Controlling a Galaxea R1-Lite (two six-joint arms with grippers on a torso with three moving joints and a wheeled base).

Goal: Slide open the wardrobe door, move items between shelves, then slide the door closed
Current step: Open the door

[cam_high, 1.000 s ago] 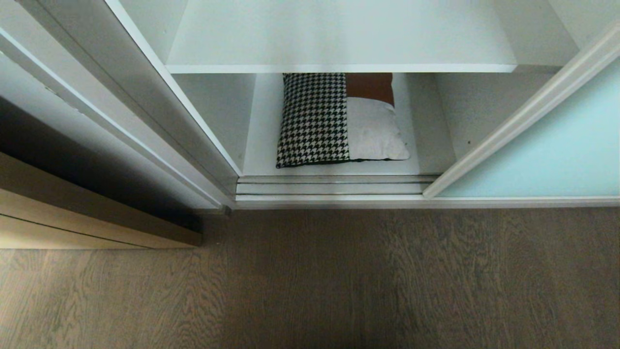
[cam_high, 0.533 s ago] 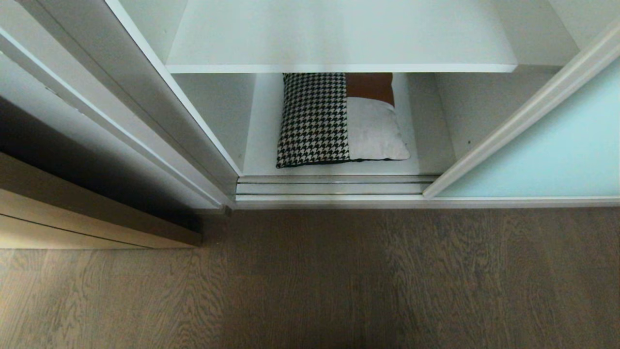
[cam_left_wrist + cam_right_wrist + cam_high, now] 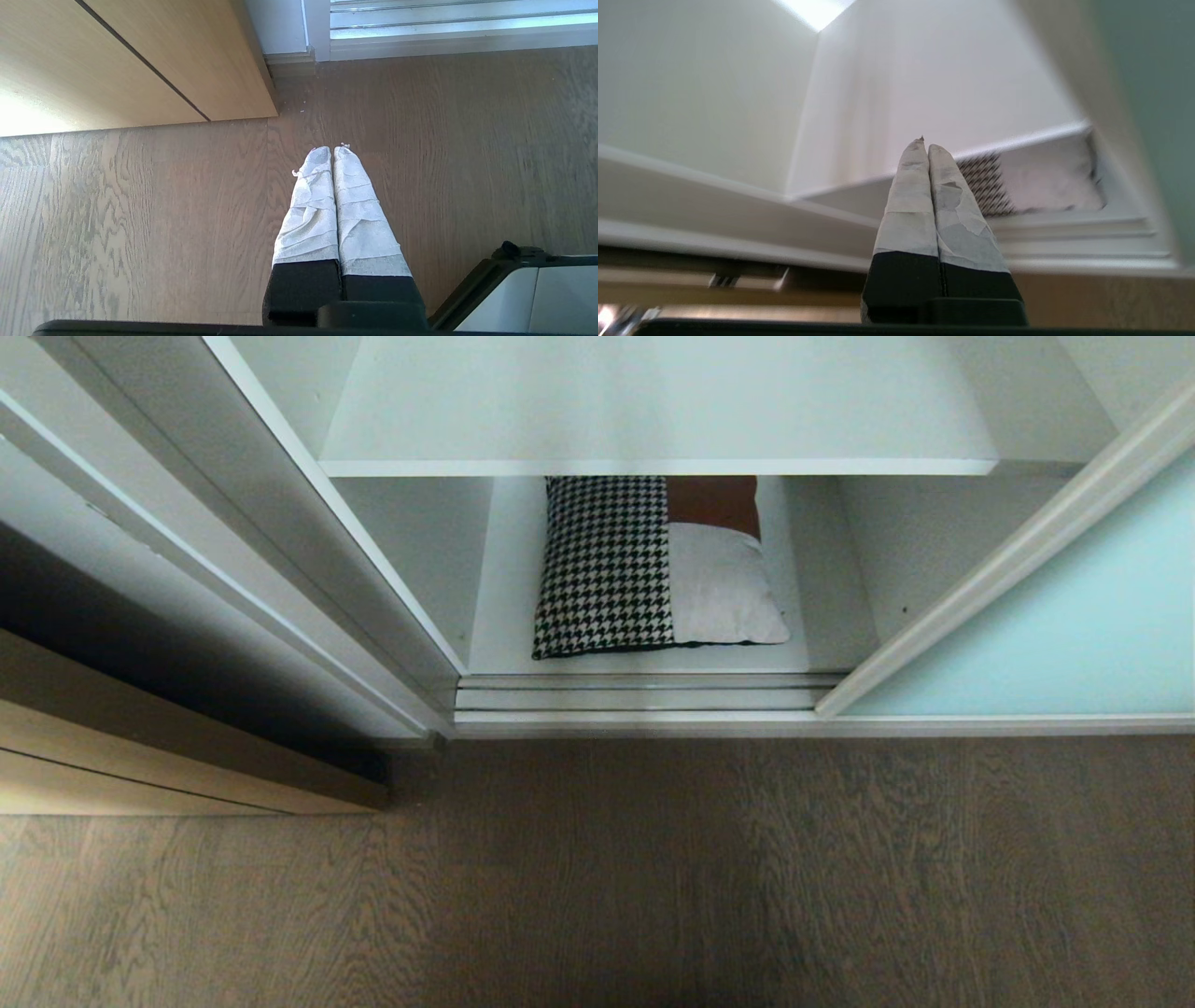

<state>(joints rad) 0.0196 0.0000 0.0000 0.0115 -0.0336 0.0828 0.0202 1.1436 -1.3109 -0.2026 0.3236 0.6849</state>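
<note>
Cushion, part houndstooth [image 3: 605,565] and part cream [image 3: 724,583], lies on the bottom shelf [image 3: 495,616]; sliding door [image 3: 1055,625] stands open; right gripper [image 3: 923,145] points toward the shelf above it, fingers pressed together, empty; left gripper [image 3: 332,149] likewise closed above floor [image 3: 140,210].

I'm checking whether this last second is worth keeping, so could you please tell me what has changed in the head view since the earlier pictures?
Nothing visibly changed. The houndstooth and cream cushion lies on the bottom shelf, the sliding wardrobe door stands open at the right, and neither arm shows in the head view.
</note>
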